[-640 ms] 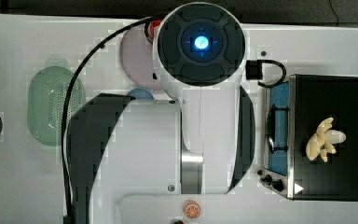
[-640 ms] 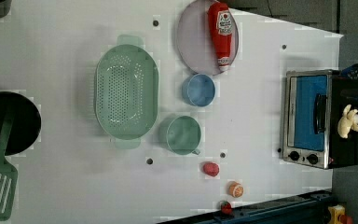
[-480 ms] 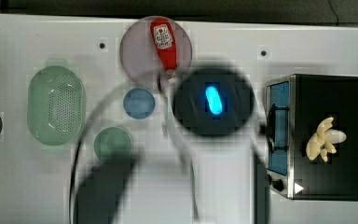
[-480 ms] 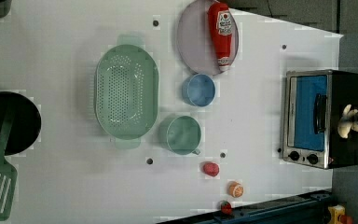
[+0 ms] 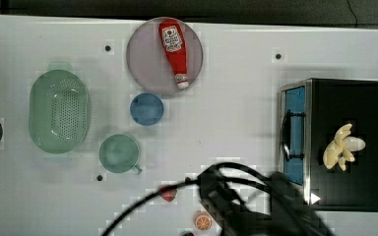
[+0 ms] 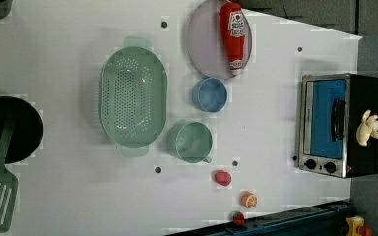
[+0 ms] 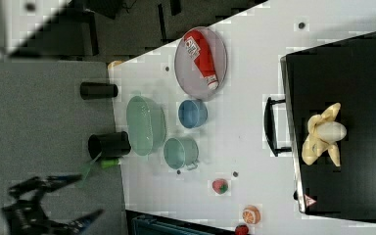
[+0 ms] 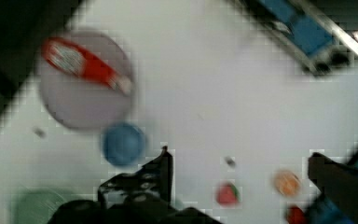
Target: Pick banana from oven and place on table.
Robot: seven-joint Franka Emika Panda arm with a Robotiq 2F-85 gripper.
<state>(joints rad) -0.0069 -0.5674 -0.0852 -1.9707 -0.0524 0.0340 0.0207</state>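
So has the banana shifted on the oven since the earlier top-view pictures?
No. In the top view the banana lies at the same spot on the oven roof, same distance from the door edge.

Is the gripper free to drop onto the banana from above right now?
Probably yes. The banana lies exposed on the oven's black roof with nothing over it, and the gripper is open, above the table.
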